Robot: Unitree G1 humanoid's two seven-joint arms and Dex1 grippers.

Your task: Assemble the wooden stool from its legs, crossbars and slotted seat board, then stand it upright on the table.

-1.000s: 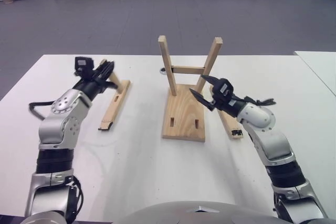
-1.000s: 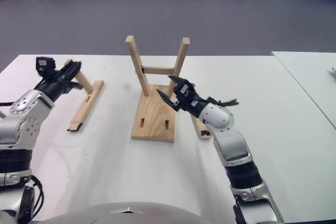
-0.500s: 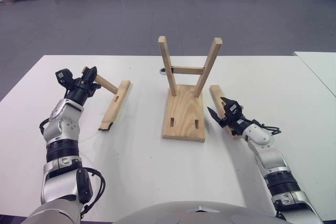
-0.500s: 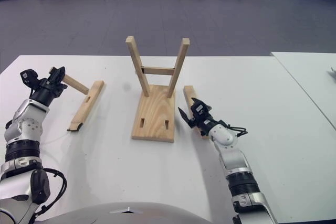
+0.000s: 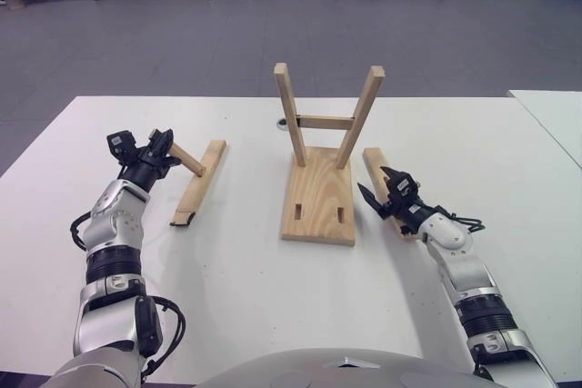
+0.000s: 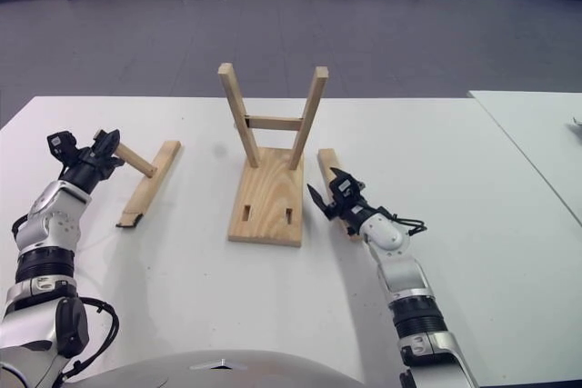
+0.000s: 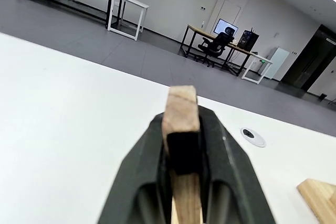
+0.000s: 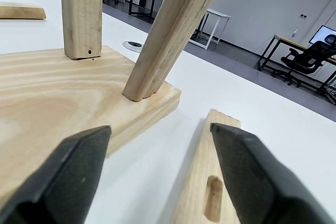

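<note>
Mid-table, toward the far edge: slotted seat board (image 5: 317,197) lying flat, two legs (image 5: 289,111) and a crossbar (image 5: 325,122) standing up from it. Near the left edge, left gripper (image 5: 156,144) clamped on the short bar (image 7: 181,109) of a loose leg piece (image 5: 200,179) — right gripper (image 5: 373,184) spread apart over another loose leg (image 5: 375,163) just beside the board.

Looks like an open-plan office or lab: shows white worktables (image 5: 245,279) on a broad grey floor (image 5: 182,38), metal-framed desks (image 7: 126,11) beyond, plus a black swivel chair (image 7: 217,43) facing a monitor (image 7: 226,25).
</note>
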